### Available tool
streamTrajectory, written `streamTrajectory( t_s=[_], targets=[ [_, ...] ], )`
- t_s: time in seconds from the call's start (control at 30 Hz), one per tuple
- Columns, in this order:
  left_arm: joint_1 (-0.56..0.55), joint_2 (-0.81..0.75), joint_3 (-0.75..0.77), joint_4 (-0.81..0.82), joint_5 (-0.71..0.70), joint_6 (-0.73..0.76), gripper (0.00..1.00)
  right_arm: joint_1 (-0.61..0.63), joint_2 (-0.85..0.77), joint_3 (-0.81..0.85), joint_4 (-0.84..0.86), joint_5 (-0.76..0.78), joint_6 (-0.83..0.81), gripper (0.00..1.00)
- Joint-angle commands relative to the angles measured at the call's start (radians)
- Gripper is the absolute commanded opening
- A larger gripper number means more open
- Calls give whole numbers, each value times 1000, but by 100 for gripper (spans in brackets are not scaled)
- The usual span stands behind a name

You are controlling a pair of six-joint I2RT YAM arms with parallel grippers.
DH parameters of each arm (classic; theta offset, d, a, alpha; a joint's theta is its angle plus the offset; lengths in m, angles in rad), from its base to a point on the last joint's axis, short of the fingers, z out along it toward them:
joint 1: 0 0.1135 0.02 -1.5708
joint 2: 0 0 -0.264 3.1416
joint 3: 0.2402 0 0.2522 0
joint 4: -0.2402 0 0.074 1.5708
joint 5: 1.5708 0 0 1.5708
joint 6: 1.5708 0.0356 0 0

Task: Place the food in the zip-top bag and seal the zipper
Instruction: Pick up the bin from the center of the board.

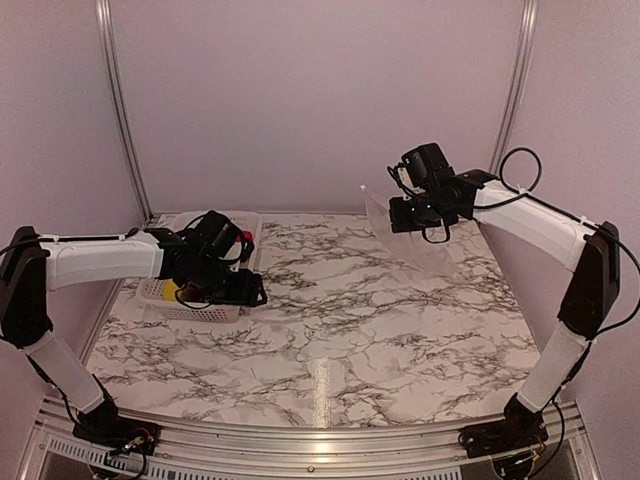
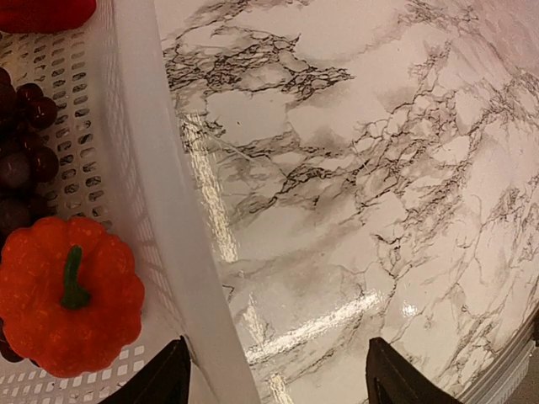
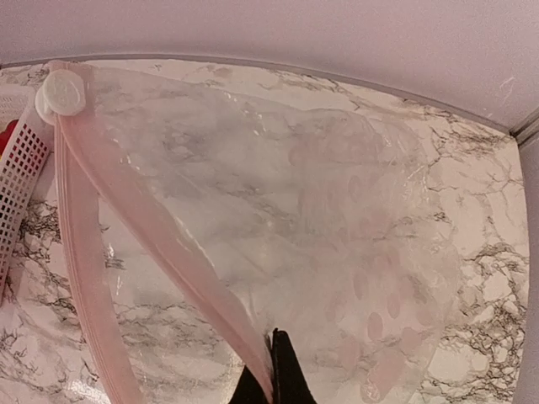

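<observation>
Right gripper (image 3: 271, 374): I see it clenched on the zipper (image 3: 160, 244) edge, holding the bag (image 3: 354, 219) up over the table (image 2: 379, 168); the two zipper strips stand parted; slider (image 3: 63, 91) at the far end.
Left gripper (image 2: 274, 383): fingers spread, grasping nothing; I read it low over the basket (image 2: 160, 168) wall, one finger inside, one outside.
Food: in the basket, well apart from the bag; orange fruit (image 2: 67, 295) nearest the fingers; grapes (image 2: 21, 160) and red piece (image 2: 42, 10) beyond.
</observation>
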Motion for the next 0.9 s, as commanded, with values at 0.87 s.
streamTrajectory(
  t_s=[0.87],
  targets=[
    [-151, -64, 265, -270, -91, 110, 77, 5, -6, 38, 4, -24, -1, 0]
  ],
)
